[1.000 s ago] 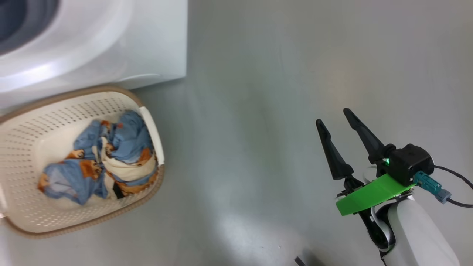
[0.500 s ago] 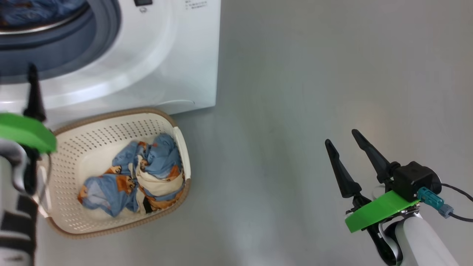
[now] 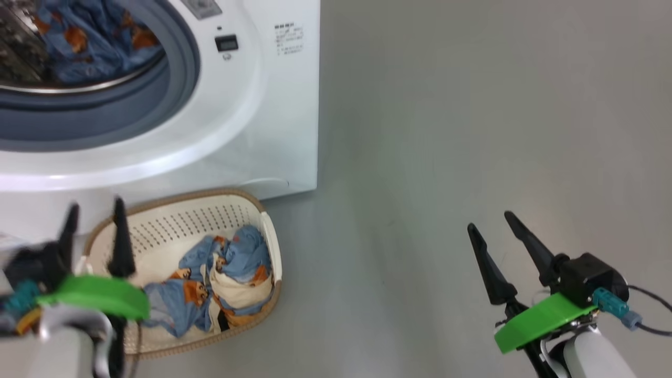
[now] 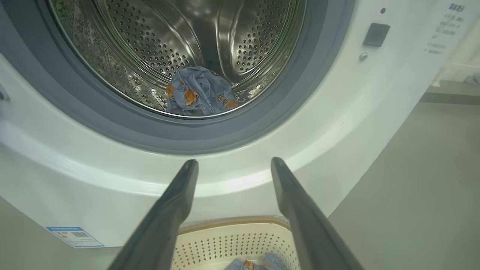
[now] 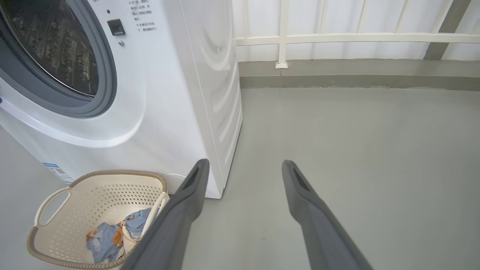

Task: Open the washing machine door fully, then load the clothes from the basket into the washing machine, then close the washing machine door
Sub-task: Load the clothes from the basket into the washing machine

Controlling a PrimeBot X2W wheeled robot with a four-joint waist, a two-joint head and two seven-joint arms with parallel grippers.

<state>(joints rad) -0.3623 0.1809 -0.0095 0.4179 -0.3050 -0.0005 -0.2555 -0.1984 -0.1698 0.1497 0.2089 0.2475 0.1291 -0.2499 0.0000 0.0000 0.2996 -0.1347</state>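
**Item: clothes**. A small crumpled heap of light blue cloth printed with orange-brown figures, with a cream-white piece folded into it. It lies in the right-hand end of the basket, against the wall.
- Handling (judged): light, soft and limp, with no shape of its own. It should drape and trail when lifted. It is not fragile and not slippery.
- Where to take hold (judged): the highest bunched fold, the blue hump at the top of the heap. A deep pinch would gather several layers at once; a shallow one may bring up a single piece.

**Another blue piece** lies at the bottom of the drum, so loading looks partly done.

**Basket**. Cream perforated plastic with a brown woven-look rim. It stands on the floor, right against the front of the machine and below its opening. It looks light and may shift or lift if cloth snags on the holes.

**Washing machine**. A white front-loader whose mouth stands uncovered, ringed by a grey-blue rubber seal. A small blue label sits low on the front.

**Left tool**. Fingers apart and empty, over the left end of the basket, pointing toward the machine front below the opening.

**Right tool**. Fingers apart and empty, over bare floor, well away from both basket and machine.
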